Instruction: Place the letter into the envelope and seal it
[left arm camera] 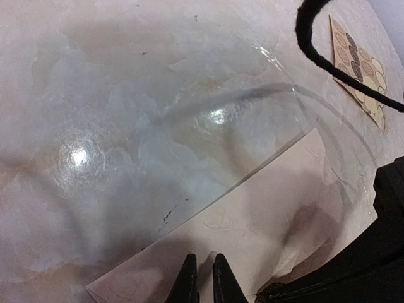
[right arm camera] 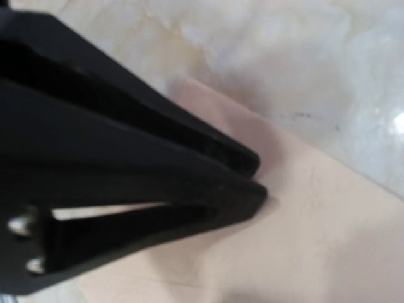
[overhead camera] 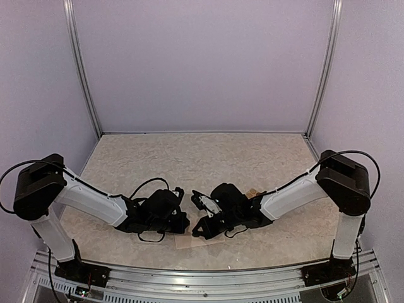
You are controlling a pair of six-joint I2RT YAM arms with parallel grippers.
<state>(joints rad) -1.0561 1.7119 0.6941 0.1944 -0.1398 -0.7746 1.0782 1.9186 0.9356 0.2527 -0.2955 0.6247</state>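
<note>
One envelope (left arm camera: pixel 265 208) lay flat beneath the tips of the right gripper (right arm camera: pixel 255 177), which was closed tight on nothing. The left gripper (left arm camera: pixel 203 281), also over it, showed a slit, its hold unclear.

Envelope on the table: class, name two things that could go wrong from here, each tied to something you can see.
1. The left tool and the shut right tool crowd low over one thin envelope; they may collide, or crease or drag the paper.
2. A black cable hangs across the sticker sheet; an arm move might sweep the sheet aside.
</note>
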